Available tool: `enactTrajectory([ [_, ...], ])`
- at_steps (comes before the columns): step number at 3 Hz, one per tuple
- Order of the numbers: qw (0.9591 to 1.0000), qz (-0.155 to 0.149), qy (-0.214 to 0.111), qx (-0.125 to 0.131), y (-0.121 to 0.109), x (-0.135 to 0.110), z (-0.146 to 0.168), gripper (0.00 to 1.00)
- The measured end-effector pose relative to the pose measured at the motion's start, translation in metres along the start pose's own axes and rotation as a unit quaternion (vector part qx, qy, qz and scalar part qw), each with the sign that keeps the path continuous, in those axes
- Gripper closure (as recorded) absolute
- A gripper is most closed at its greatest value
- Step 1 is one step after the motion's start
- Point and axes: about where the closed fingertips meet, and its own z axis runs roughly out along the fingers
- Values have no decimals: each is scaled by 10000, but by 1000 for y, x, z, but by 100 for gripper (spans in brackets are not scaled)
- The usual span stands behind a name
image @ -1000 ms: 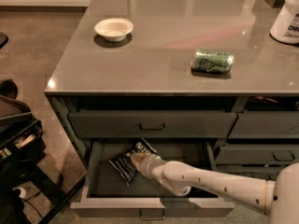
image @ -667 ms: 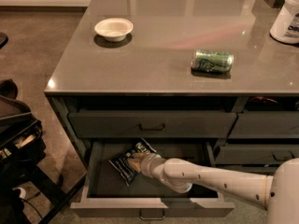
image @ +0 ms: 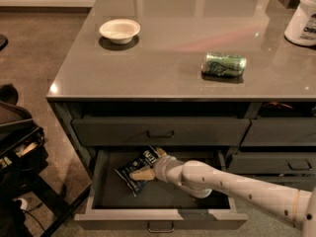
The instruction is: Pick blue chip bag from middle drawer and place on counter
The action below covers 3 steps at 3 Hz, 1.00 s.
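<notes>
The blue chip bag (image: 127,175) lies flat in the left half of the open middle drawer (image: 158,218), below the counter (image: 163,63). My gripper (image: 149,163) reaches into the drawer from the right on a white arm and sits right at the bag's right side. Its fingers stand apart, one tan fingertip (image: 140,174) over the bag's middle and the other at the bag's upper right corner. The bag rests on the drawer floor. The arm hides part of the drawer's right half.
On the counter lie a green can (image: 223,64) on its side, a white bowl (image: 119,30) at the back left and a white tub (image: 303,19) at the far right. The top drawer (image: 160,131) is shut. Narrower drawers (image: 286,164) stand right. A black frame (image: 17,147) stands left.
My gripper has risen a little in the drawer. The bag and the drawer have not visibly moved.
</notes>
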Motion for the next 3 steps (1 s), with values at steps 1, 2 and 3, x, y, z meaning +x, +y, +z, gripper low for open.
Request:
enactTrajectory([
  [1, 9995, -193, 152, -199, 2, -10, -6, 0],
  [2, 9957, -477, 656, -447, 13, 0, 5, 0],
  [3, 9904, -594, 1040, -688, 32, 14, 21, 0],
])
